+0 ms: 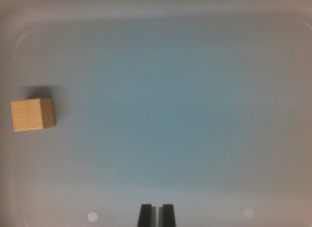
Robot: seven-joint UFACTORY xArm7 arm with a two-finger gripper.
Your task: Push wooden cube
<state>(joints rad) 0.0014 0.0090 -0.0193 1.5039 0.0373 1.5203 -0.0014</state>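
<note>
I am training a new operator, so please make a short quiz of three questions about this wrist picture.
1. True or false: the gripper touches the wooden cube.
2. The cube lies on which side of the wrist view? A) left B) right C) centre
3. What surface holds the cube?

Key: 1. False, they are well apart. 2. A. 3. A pale tray with rounded corners.
</note>
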